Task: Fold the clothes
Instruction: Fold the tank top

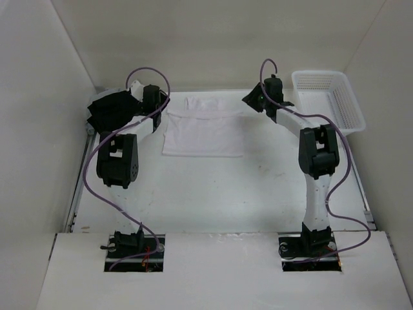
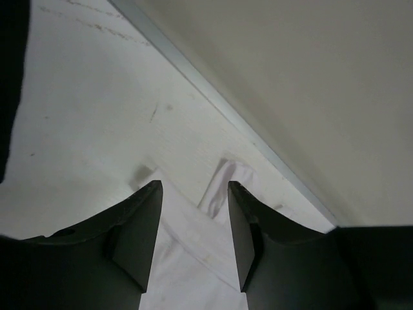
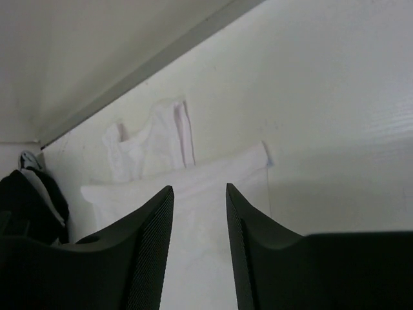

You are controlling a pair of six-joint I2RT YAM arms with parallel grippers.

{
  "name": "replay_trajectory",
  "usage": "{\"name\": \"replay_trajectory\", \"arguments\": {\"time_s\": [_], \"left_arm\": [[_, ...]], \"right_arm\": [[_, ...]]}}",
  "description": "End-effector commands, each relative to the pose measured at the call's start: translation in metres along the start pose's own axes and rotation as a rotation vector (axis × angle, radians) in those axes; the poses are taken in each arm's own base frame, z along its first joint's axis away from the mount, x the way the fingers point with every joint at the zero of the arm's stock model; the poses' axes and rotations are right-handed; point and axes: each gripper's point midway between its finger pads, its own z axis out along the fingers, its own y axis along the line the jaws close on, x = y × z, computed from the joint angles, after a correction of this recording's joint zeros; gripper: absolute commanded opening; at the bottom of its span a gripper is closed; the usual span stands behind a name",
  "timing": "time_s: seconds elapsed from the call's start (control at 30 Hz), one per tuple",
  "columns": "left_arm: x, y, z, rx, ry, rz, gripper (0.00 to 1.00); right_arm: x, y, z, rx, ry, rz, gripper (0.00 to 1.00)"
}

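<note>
1. Black fingers [image 2: 139,226] of the left tool [image 2: 193,200] stand wide apart with nothing between them; the clothes [image 2: 187,258] lie below the gap, not gripped.
2. Right tool [image 3: 199,197] is partly open and empty, with the clothes spread on the bench [image 3: 335,129] beneath it.
3. Seen from above, the left tool hangs at the far left corner of the clothes and the right tool at their far right corner.
4. White and flat, the clothes lie in the far middle of the bench: a wide folded band with a narrower part showing past its far edge.
5. Black garment [image 1: 110,110] sits bunched at the far left, just beside the left tool.
6. White mesh basket [image 1: 352,110] stands at the far right, apart from the clothes.
</note>
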Motion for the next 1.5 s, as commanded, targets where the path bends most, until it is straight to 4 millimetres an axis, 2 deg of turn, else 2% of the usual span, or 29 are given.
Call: {"name": "replay_trajectory", "arguments": {"time_s": [0.0, 0.07, 0.17, 0.2, 0.3, 0.4, 0.5, 0.63, 0.7, 0.83, 0.93, 1.07, 1.27, 1.47], "left_arm": [[-0.023, -0.003, -0.036, 0.063, -0.026, -0.028, 0.44], [-0.006, 0.022, -0.068, 0.054, -0.005, -0.027, 0.39], [0.031, 0.067, -0.119, 0.026, 0.049, -0.024, 0.34], [0.041, 0.082, -0.135, 0.012, 0.069, -0.031, 0.34], [0.069, 0.123, -0.168, -0.037, 0.143, -0.042, 0.35], [0.092, 0.137, -0.185, -0.018, 0.228, -0.057, 0.40], [0.102, 0.142, -0.188, -0.005, 0.266, -0.083, 0.41], [0.108, 0.156, -0.179, -0.038, 0.281, -0.111, 0.41], [0.112, 0.160, -0.174, -0.055, 0.290, -0.126, 0.41], [0.117, 0.159, -0.167, -0.058, 0.295, -0.151, 0.40], [0.120, 0.157, -0.164, -0.058, 0.303, -0.154, 0.38], [0.123, 0.159, -0.164, -0.069, 0.311, -0.160, 0.30], [0.126, 0.168, -0.162, -0.094, 0.315, -0.159, 0.28], [0.125, 0.164, -0.157, -0.090, 0.314, -0.164, 0.22]], "right_arm": [[0.001, 0.024, -0.033, -0.055, -0.004, -0.037, 0.41], [0.023, 0.023, -0.056, -0.054, 0.011, -0.074, 0.31], [0.064, 0.012, -0.096, -0.058, 0.035, -0.103, 0.08], [0.074, 0.009, -0.105, -0.062, 0.040, -0.110, 0.04], [0.112, -0.011, -0.132, -0.056, 0.083, -0.115, 0.01], [0.138, -0.033, -0.150, -0.034, 0.103, -0.107, 0.04], [0.156, -0.052, -0.159, -0.011, 0.122, -0.077, 0.15], [0.179, -0.076, -0.159, 0.033, 0.163, -0.039, 0.29], [0.182, -0.076, -0.158, 0.017, 0.167, -0.013, 0.29], [0.177, -0.075, -0.155, 0.013, 0.166, 0.009, 0.39], [0.180, -0.073, -0.151, 0.007, 0.180, 0.017, 0.40], [0.182, -0.072, -0.145, 0.007, 0.189, 0.032, 0.40], [0.181, -0.069, -0.134, 0.009, 0.191, 0.053, 0.35], [0.179, -0.068, -0.127, 0.015, 0.185, 0.065, 0.30]]}}
